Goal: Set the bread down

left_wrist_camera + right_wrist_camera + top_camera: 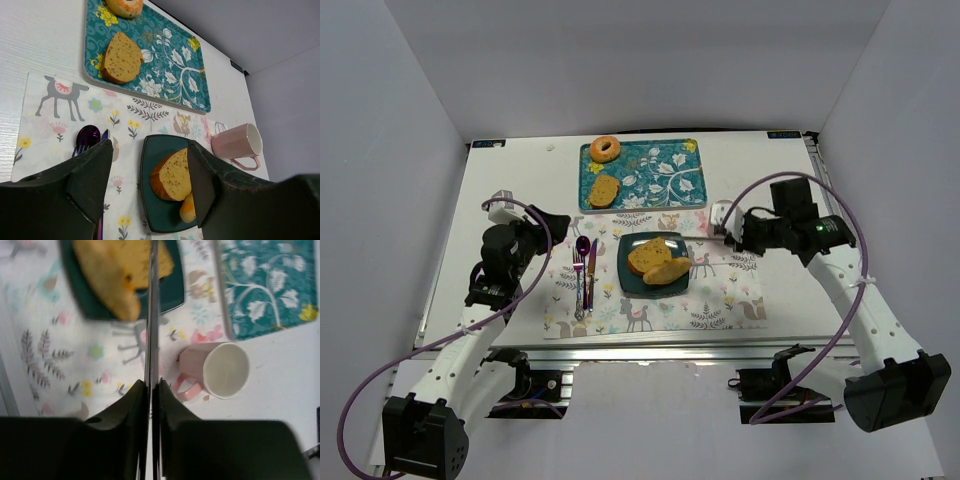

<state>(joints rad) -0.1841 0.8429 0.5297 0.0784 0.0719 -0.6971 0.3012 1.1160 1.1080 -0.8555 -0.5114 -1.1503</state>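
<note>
Two pieces of bread (657, 260) lie on a dark teal square plate (632, 283) on the placemat. The left wrist view shows the bread (175, 175) and the plate (152, 155) too. Another bread slice (604, 190) and a bagel (605, 149) rest on the patterned teal tray (670, 170). My right gripper (732, 232) is shut on thin metal tongs (151, 315) whose tips reach over the plate's bread (115, 275). The tongs' two blades are pressed together between the right gripper (151, 382) jaws. Left of the plate, my left gripper (150, 150) hangs open and empty.
A pink mug (720, 213) stands upright just beside my right gripper, also in the right wrist view as the mug (220, 371). A purple spoon, fork and knife (584, 270) lie on the animal-print placemat (720, 300), left of the plate. White walls enclose the table.
</note>
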